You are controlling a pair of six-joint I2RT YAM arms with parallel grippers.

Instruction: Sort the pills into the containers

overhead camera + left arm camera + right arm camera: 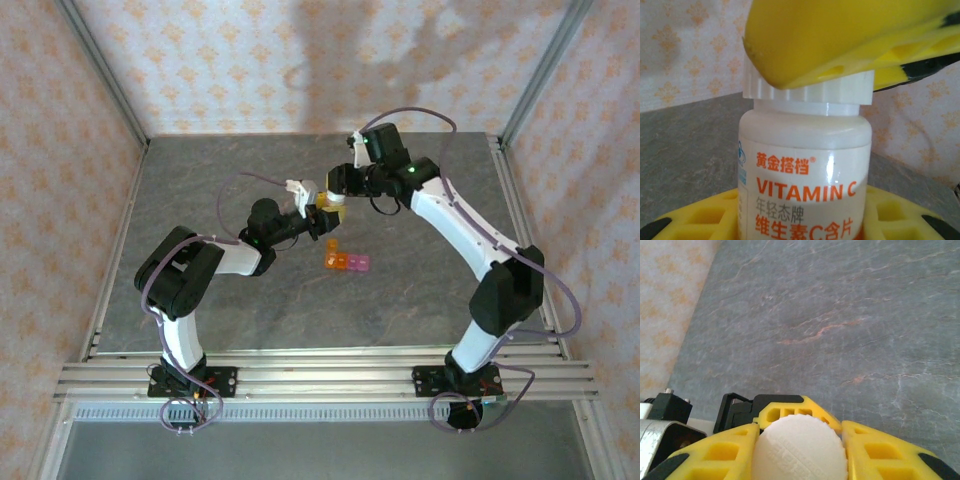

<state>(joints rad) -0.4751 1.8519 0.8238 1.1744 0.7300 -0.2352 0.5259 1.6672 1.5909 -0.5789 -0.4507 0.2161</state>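
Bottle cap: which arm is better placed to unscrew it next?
Right. The right gripper is shut on the ribbed white cap, while the left gripper clamps the body of the vitamin C bottle, a hold probably best kept for steadying.

The bottle (330, 208) is standing upright inside the left gripper (805, 222), which is clamping its body from both sides. The right gripper (799, 440) is gripping the cap (799, 450) on top of the bottle, from above. The containers (346, 262) are lying on the surface (430, 300) just in front of both grippers, toward the arm bases, apart from the bottle.
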